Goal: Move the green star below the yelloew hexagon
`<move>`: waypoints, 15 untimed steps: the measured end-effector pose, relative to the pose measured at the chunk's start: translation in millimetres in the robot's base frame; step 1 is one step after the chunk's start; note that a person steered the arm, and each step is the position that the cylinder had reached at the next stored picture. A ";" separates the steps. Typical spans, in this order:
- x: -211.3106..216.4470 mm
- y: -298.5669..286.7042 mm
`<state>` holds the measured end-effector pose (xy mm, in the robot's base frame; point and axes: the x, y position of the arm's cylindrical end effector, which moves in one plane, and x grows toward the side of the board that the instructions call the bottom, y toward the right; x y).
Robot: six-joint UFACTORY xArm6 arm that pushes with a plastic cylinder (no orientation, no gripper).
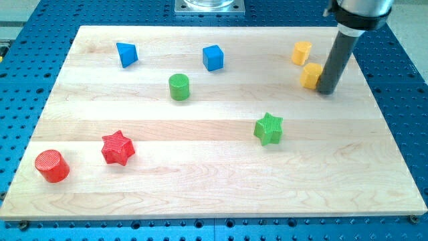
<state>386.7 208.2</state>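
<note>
Nearest the view's bottom sit a red cylinder (pixel 52 166) and red star (pixel 118 148); the green star (pixel 269 128) lies mid-board, well apart from my tip (pixel 326 90), a bare rod without pincer, apparently touching one yellow block (pixel 311 75), perhaps hexagonal; another yellow block (pixel 301 53) lies just above.

No text, label, brand, number or sign is showing anywhere in this view — nothing readable is appearing on any surface.
</note>
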 end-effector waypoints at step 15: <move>71.6 -90.9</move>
<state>458.3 117.3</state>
